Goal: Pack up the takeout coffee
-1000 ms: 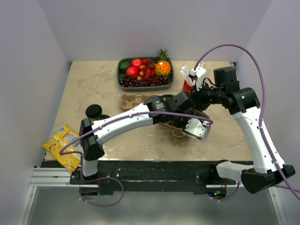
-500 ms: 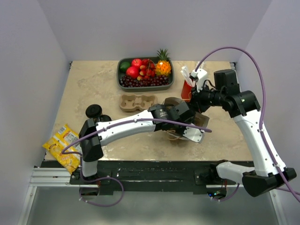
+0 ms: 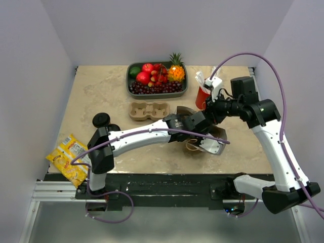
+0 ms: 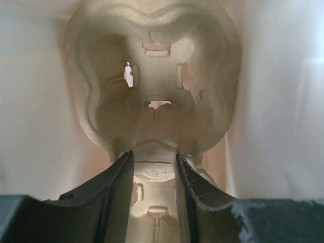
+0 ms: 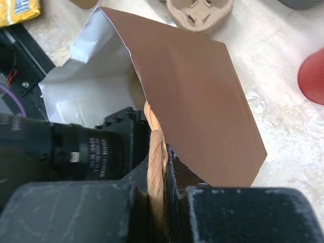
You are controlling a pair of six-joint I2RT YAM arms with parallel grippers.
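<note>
Beige marbled tabletop point(image 3: 101, 91), bounded by pale walls on three sides. At the far middle, a grey tray point(image 3: 157, 95) heaped with fruit. Just in front of it, a tan two-hole cardboard carrier point(image 3: 148, 110), lying flat. Right of the tray, a red cup point(image 3: 202, 97) of white straws, upright. Centre-right, a brown paper bag point(image 5: 192, 96) with its mouth open, white inside. Toward the left, the black-lidded takeout coffee point(image 3: 101, 120) — well apart from the bag. At the near-left corner, a yellow snack packet point(image 3: 68, 159) — right at the edge.
</note>
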